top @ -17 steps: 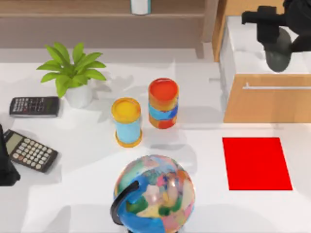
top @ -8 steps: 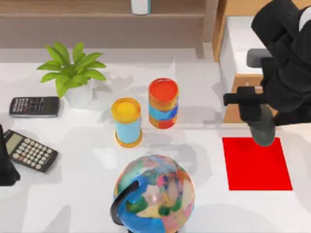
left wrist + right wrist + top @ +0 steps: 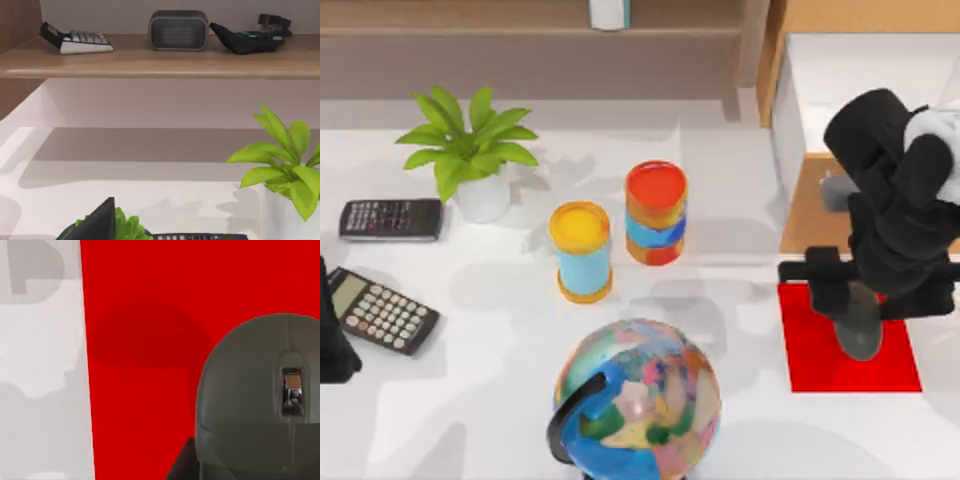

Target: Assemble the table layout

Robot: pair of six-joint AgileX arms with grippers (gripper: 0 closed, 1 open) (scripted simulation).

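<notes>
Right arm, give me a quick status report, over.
Right gripper shut on grey mouse, above red mat on the table. Left arm parked at left edge. Mat bare below, nothing in the way.

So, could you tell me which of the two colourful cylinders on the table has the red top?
The red-topped cylinder is the one standing nearer the red mat and farther back; its neighbour, the yellow-topped cylinder, has a light blue body.

bare table (image 3: 720,270) between cups (image 3: 656,212), mat (image 3: 810,350)
</notes>
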